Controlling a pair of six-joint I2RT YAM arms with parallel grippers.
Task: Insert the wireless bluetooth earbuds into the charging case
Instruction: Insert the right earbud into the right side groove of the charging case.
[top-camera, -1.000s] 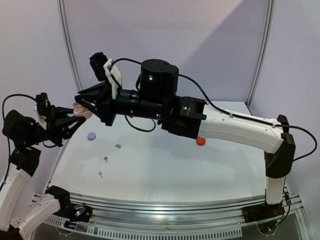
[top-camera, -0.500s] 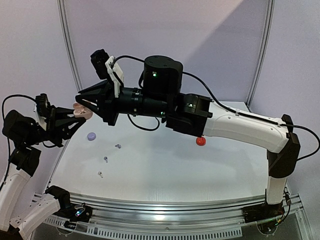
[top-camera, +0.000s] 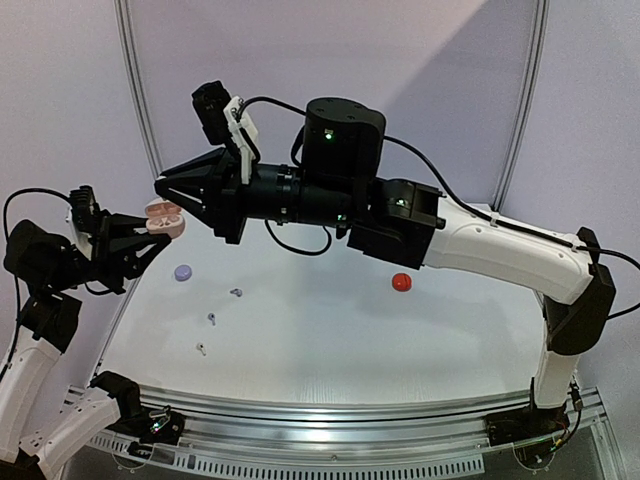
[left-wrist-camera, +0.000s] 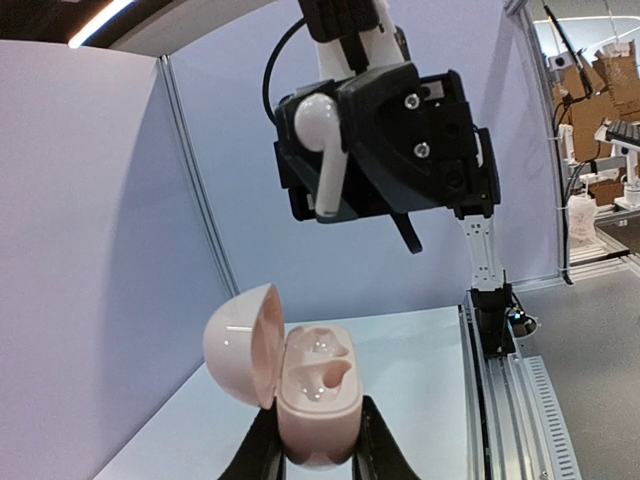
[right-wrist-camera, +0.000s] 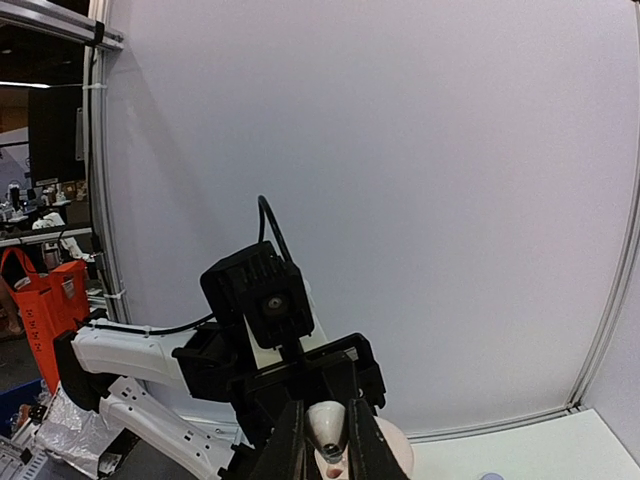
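Note:
My left gripper (left-wrist-camera: 317, 445) is shut on the base of a pale pink charging case (left-wrist-camera: 315, 395), held up with its lid open to the left. Both sockets of the case show bare. My right gripper (right-wrist-camera: 328, 440) is shut on a white earbud (left-wrist-camera: 322, 150), stem pointing down, hanging above the case and apart from it. From above, the case (top-camera: 165, 218) sits at the far left over the table edge, with the right gripper (top-camera: 162, 186) just over it. Three tiny earbuds (top-camera: 236, 292) lie loose on the table, one (top-camera: 211, 319) nearer and another (top-camera: 201, 349) nearest.
A small lilac round case (top-camera: 183, 272) rests on the white table (top-camera: 350, 340) near the left edge. A red round case (top-camera: 401, 282) sits mid-table under the right arm. A metal rail (top-camera: 330, 415) runs along the near edge.
The right arm has lifted, and its gripper with the white earbud has risen from the pink case's opening to a little above it. The left gripper and case have stayed put.

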